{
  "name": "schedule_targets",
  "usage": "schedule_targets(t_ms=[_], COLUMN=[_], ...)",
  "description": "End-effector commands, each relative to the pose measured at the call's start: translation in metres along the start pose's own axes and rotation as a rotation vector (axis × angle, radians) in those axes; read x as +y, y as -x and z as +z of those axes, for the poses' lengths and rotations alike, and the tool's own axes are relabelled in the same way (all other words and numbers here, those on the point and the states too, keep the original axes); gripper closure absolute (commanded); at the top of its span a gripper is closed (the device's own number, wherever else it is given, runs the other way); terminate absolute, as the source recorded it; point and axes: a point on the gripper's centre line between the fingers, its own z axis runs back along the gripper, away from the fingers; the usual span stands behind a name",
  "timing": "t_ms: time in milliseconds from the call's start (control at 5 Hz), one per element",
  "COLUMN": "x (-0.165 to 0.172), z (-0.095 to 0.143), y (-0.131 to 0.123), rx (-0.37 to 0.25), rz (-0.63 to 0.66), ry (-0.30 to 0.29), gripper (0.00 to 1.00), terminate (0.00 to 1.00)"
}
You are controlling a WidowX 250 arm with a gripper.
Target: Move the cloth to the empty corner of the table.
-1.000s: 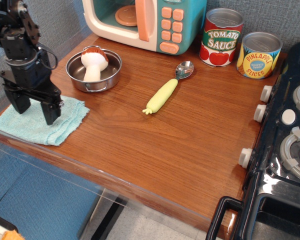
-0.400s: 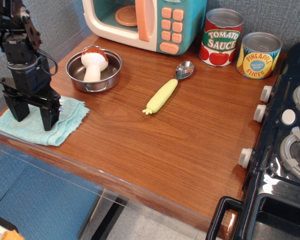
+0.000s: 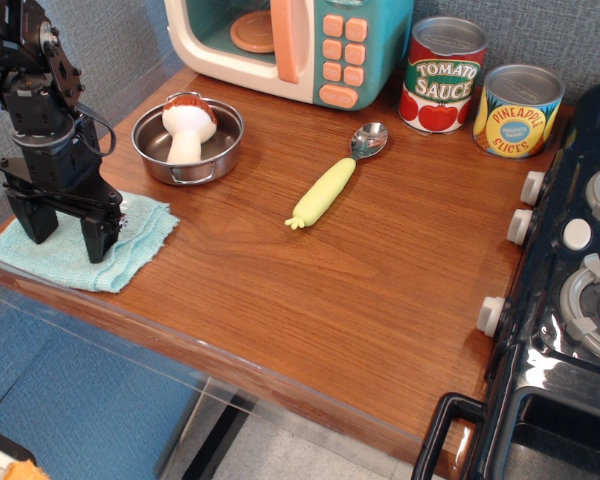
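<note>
Gripper: my gripper (image 3: 64, 226) stands upright over the cloth, jaws spread wide, both fingertips (image 3: 97, 249) down on the fabric, nothing clasped between them.
Cloth: the cloth (image 3: 85, 252) lies flat at the table's front left corner, directly beneath my hand, just beside the steel bowl (image 3: 188, 141).
Empty corner: the empty corner of the table (image 3: 420, 400) sits bare by the black stove (image 3: 570, 330), well apart from the cloth.
Table: the table (image 3: 360, 270) also carries a yellow-handled spoon (image 3: 333, 179).

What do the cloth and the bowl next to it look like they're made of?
The cloth looks like soft aqua terry fabric: nubby matte surface, slightly frayed edges. The bowl looks like polished steel: silvery and reflective. The open gripper stands over the cloth.
</note>
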Motion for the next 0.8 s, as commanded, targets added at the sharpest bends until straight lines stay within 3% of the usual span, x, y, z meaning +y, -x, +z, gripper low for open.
schedule_targets(t_ms=[0,600], x=[-0.072,-0.189], z=[-0.005,0.016], y=[0.009,0.024], rx=[0.014,-0.035], rz=[-0.132,-0.331], ry=[0.078,0.134], gripper=[0.00,0.00], terminate=[0.00,0.00])
